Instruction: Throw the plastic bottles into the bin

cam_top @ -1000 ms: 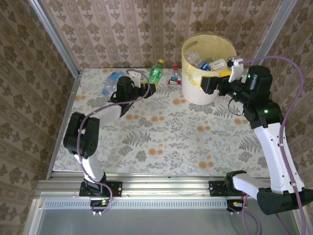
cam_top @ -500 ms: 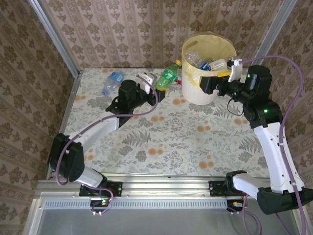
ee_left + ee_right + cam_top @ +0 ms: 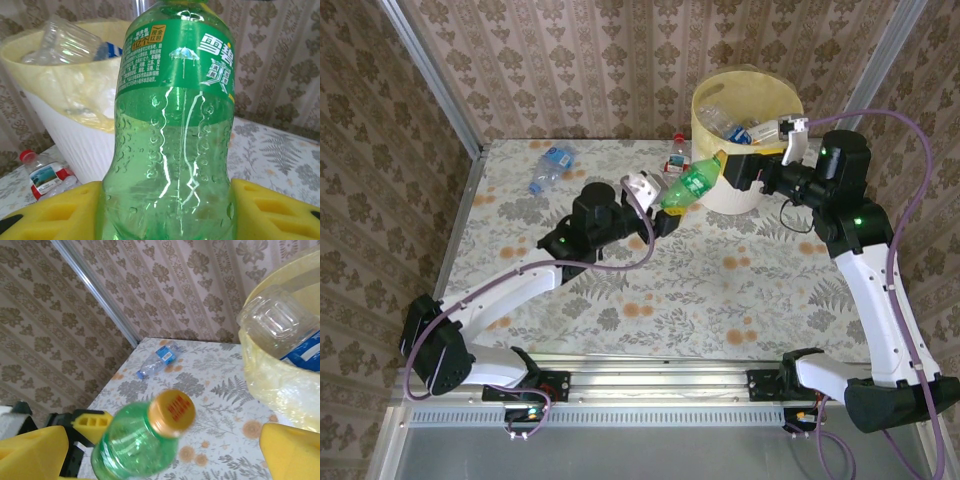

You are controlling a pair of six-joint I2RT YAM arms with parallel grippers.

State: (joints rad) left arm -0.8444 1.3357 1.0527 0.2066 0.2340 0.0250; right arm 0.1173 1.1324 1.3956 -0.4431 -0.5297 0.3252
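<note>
The green bottle [image 3: 692,184] is now carried nearer the bin [image 3: 699,114]
The left claw [image 3: 667,203] is clamped on it, the right claw [image 3: 738,167] apart; a handover looks next

Green bottle [image 3: 692,183]: green plastic, green label with white characters, orange cap. Off the worktop and tilted, cap end pointing at the bin, just left of the bin's near wall. Lower body clamped in the jaws of the left gripper [image 3: 668,205].
Bin [image 3: 732,196]: white ribbed bucket, translucent yellow liner folded over the rim. Upright, back right of the worktop.
Bottles in the bin [image 3: 730,125]: several, clear, some blue-labelled, piled up to the rim.
Red-cap bottle [image 3: 677,152]: small, clear, red-and-white label. On the worktop just left of the bin; upright or lying, can't tell.
Blue-label bottle [image 3: 548,168]: clear, on its side, far left, well apart from the rest.
</note>
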